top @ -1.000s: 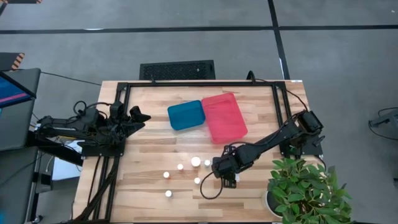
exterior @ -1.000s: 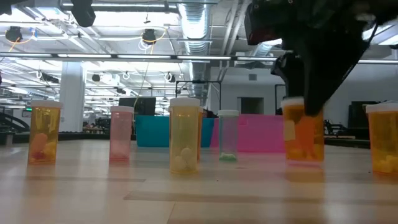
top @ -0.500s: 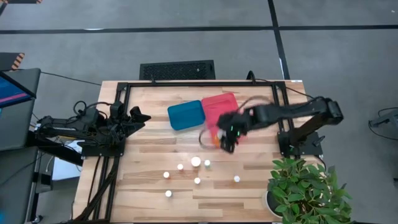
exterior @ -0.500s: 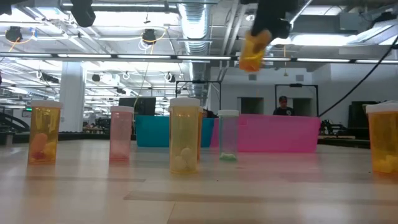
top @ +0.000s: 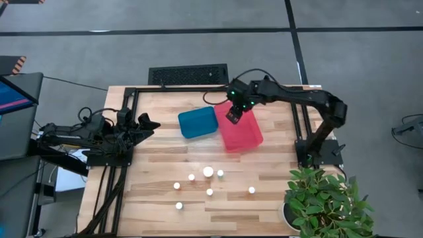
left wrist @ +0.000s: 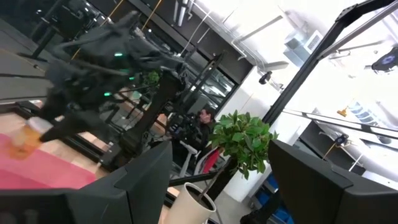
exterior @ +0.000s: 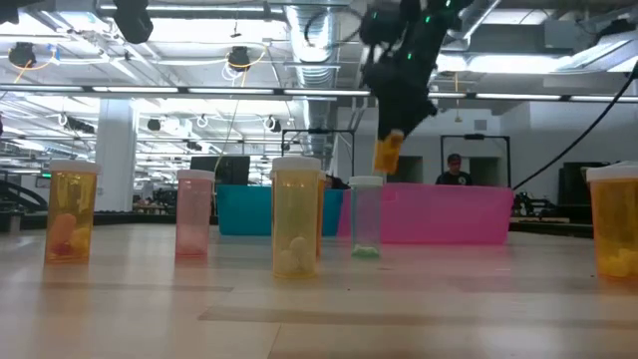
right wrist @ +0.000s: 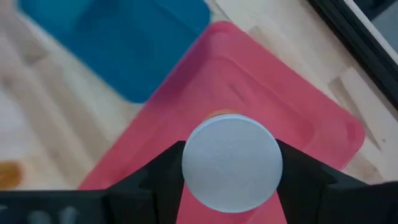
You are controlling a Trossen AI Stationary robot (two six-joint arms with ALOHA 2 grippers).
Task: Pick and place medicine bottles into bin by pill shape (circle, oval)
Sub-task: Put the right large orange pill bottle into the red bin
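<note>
Above the pink bin (top: 241,129), near its far end, hangs an amber medicine bottle (exterior: 388,153) with a white cap (right wrist: 231,162), clamped between the two fingers of my right end effector (top: 233,114). From my right wrist the cap fills the gap between my dark fingers (right wrist: 155,171), with the pink bin's floor directly beneath and the blue bin (top: 198,122) just beside it. In the low view the bottle hangs tilted, well clear of the bin's rim. Seven more medicine bottles (top: 208,172) stand on the wooden desk (top: 158,158), grouped on the near side, well apart from both bins. My left end effector (top: 149,123) waits at the left edge of the desk, its fingers apart. A potted plant (top: 324,201) sits at the desk's near right corner. Beyond the desk, a person (exterior: 455,170) shows behind the pink bin.
</note>
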